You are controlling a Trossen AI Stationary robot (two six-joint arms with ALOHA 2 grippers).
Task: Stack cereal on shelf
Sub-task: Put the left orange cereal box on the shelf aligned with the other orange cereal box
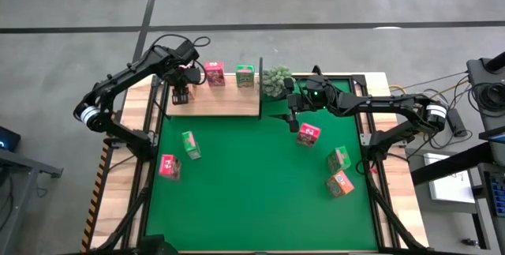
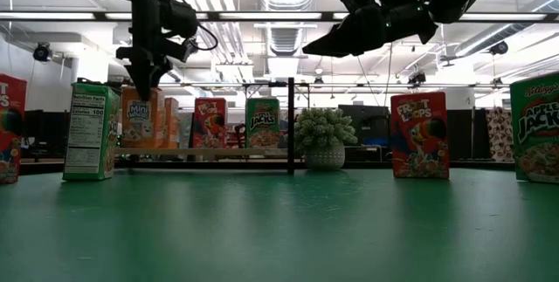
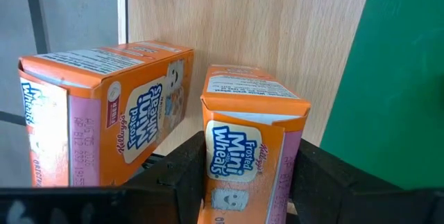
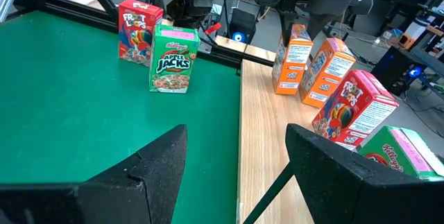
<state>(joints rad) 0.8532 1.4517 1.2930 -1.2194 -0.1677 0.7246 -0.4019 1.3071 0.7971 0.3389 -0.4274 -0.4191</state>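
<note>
A: Okay, biggest first. Shelf at the mat's far edge, four boxes on it.
B: Arms?
A: Left arm reaches over the shelf's left end, wrist down. Left gripper clamps an orange box standing on the board; a second orange box stands just beside it.
B: Right?
A: Right arm stretches in above the mat by the plant, raised. Right gripper spread wide, nothing held; a pink-red box sits on the mat near it.
</note>
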